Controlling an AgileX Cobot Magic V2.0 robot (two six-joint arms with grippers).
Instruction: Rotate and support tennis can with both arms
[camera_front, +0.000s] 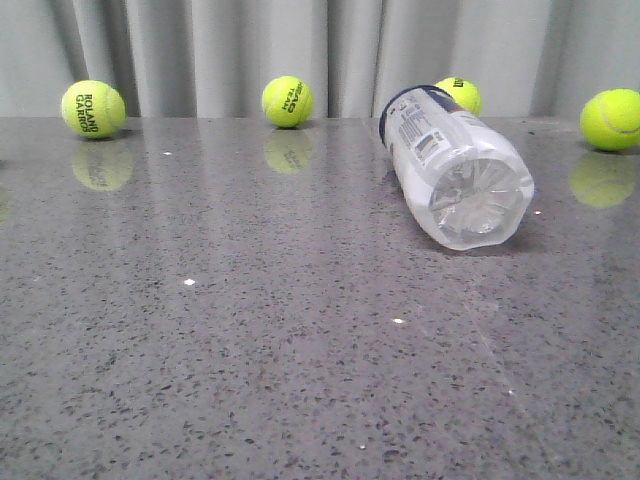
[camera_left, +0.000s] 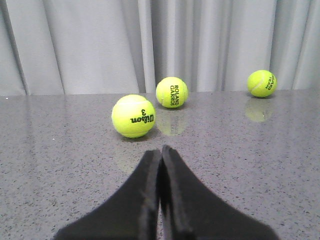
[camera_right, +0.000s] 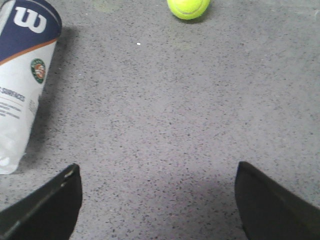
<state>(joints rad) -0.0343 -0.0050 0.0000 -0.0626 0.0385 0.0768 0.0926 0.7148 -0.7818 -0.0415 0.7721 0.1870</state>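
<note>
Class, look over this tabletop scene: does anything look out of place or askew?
Yes. The tennis can lies tipped on its side on the table, clear base toward the camera, not upright. It looks empty, while tennis balls sit scattered loose along the far edge.

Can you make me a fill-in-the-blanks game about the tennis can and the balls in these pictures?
1. The tennis can is ____ on the table, not standing.
2. The left gripper is ____.
3. The right gripper is ____.
4. The front view shows ____ yellow balls.

Missing words: lying; shut; open; four
</note>
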